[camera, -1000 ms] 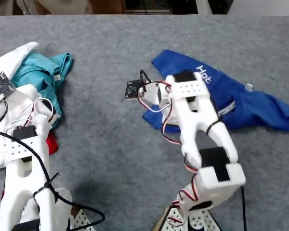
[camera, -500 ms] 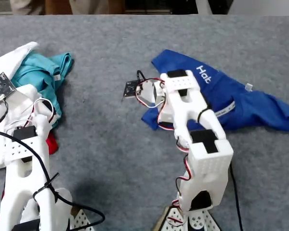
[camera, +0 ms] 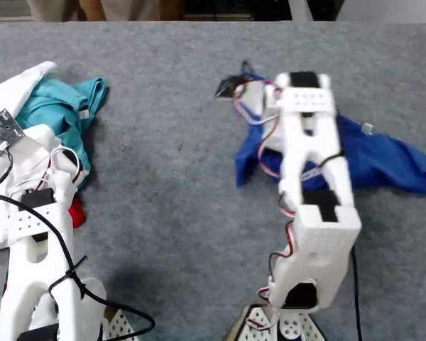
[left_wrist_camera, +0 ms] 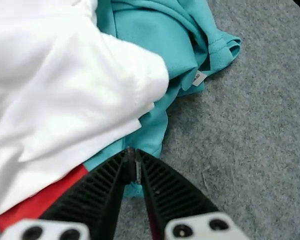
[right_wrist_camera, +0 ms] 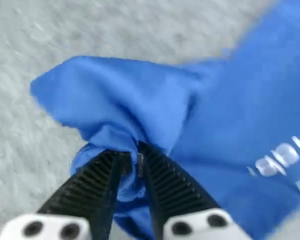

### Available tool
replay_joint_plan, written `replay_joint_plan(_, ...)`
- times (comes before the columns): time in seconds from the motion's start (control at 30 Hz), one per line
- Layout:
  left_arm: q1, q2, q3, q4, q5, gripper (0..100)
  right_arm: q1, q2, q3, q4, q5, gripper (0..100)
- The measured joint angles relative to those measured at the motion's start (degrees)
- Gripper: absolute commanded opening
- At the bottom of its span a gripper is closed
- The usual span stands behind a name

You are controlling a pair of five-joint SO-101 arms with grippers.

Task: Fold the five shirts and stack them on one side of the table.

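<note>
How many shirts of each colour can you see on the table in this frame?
white shirt: 1
teal shirt: 1
red shirt: 1
blue shirt: 1
Total: 4 in sight; the pile may hide another underneath, which cannot be told.

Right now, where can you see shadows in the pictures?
High view: a soft shadow darkens the table beside the left arm. Left wrist view: the white shirt shades the teal shirt under its edge. Right wrist view: folds in the blue shirt look dark.
</note>
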Motion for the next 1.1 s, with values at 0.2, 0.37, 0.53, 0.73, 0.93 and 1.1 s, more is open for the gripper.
replay_joint_plan(0.2, 0.0, 0.0, 0.0, 0.0, 0.0, 2, 9.93, 0.26, -4.04, 1.58, 2.73, 0.5)
replay_joint_plan(0.37, 0.0, 0.0, 0.0, 0.0, 0.0, 2, 19.6, 1.49, -4.04, 1.23, 7.21, 0.7)
replay_joint_plan(0.53, 0.0, 0.0, 0.09, 0.0, 0.0, 2, 28.57, 6.07, -4.13, -2.2, 11.69, 0.9)
replay_joint_plan(0.73, 4.04, 0.0, 2.2, 0.0, 0.0, 2, 34.02, 10.46, -4.13, -2.99, 15.38, 18.5)
replay_joint_plan(0.93, 4.84, 0.0, 2.37, 0.0, -0.09, 2, 38.51, 10.55, -5.54, -5.45, 16.97, 19.3)
replay_joint_plan(1.1, 5.19, 0.0, 2.55, -0.26, -0.09, 2, 39.91, 8.88, -8.79, 0.88, 21.19, 17.1)
